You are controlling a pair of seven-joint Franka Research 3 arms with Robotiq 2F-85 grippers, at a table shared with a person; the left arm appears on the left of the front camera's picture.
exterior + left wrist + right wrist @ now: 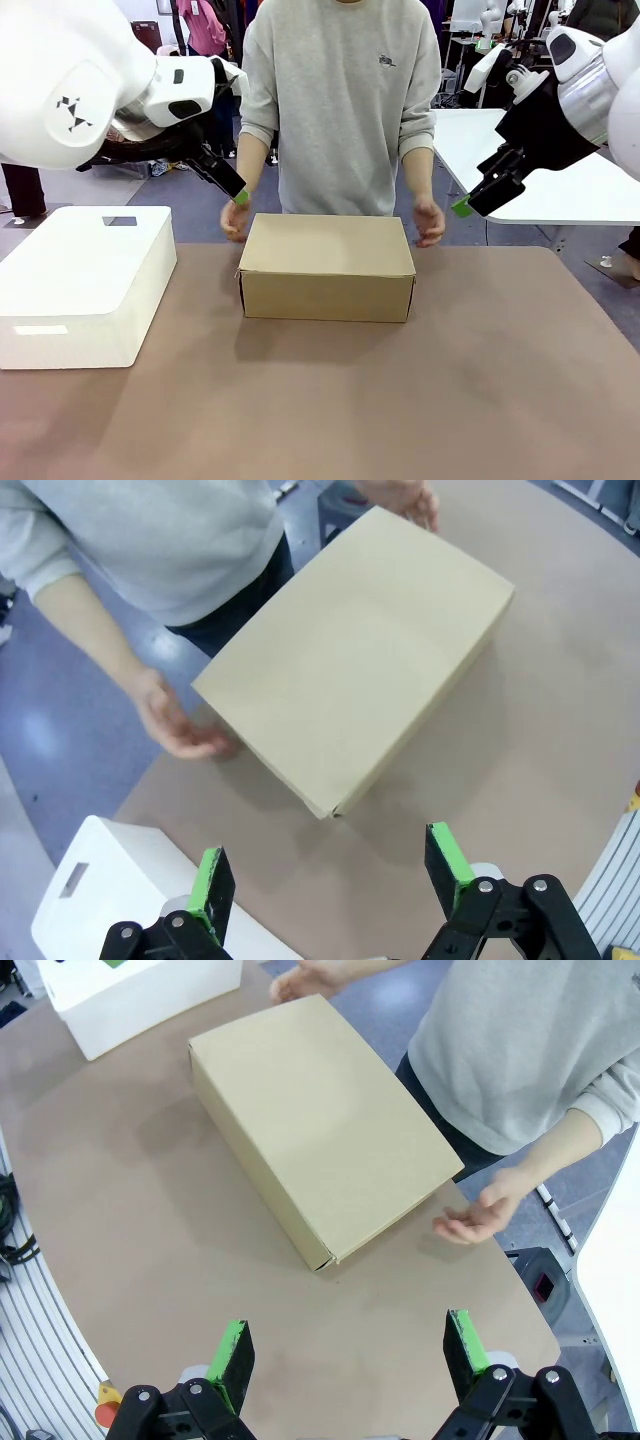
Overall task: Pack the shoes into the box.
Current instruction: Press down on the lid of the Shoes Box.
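Two grippers hang raised over the table in your front view: the left gripper [236,190] and right gripper [472,203], both empty, with the closed box [327,266] below and between them. A person's hands [432,222] flank it. From your left wrist, wide-spread fingers [211,882] frame the box [360,660] ahead. Your right wrist shows the same, jaws wide. Packing looks finished; with the lid down, you can't confirm the shoes inside.

White arms [60,80], black hands [215,170], green pads [210,880]
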